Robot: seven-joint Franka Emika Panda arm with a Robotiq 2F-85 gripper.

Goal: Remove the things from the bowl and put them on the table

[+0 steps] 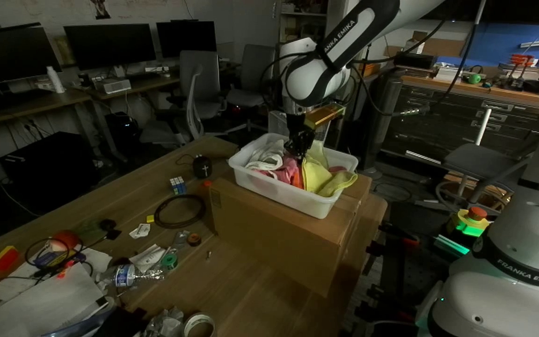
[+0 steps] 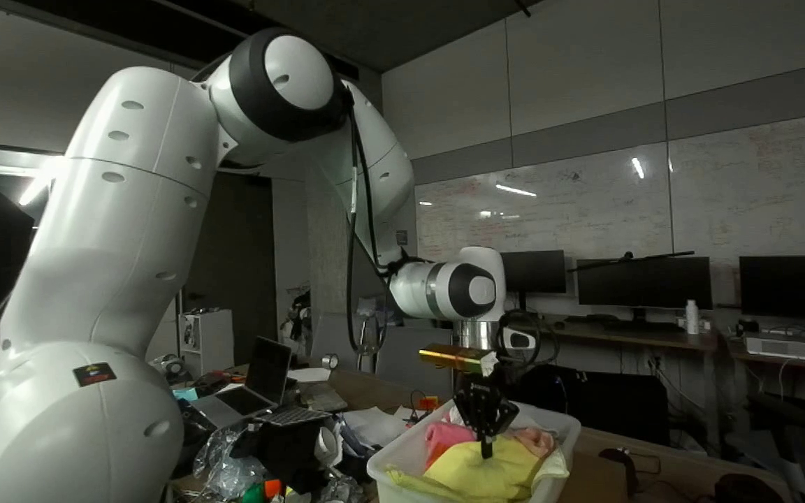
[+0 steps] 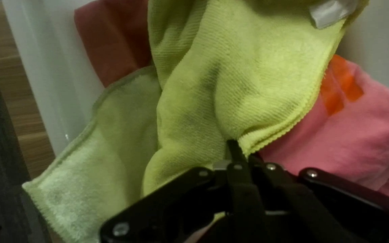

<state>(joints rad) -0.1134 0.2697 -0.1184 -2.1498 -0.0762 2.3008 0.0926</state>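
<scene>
A white plastic bin [image 1: 279, 196] full of cloths shows in both exterior views [image 2: 570, 440]; no round bowl is in view. A yellow cloth [image 1: 315, 177] lies on top, also in the wrist view [image 3: 248, 84]. A pink cloth with orange patches [image 3: 360, 135] lies beside it, and a white cloth [image 1: 269, 157] lies at the bin's far end. A paler yellow cloth part [image 3: 89, 189] hangs over the rim; I cannot tell if it is separate. My gripper [image 3: 243, 152] points down into the bin, its fingers closed on a fold at the yellow cloth's edge.
The bin stands on a cardboard box [image 1: 269, 243] on a wooden table [image 1: 246, 299]. On the table are a Rubik's cube [image 1: 178, 185], a black speaker [image 1: 201, 166], a coiled cable [image 1: 179, 211], a plastic bottle [image 1: 129, 276] and papers [image 1: 49, 304].
</scene>
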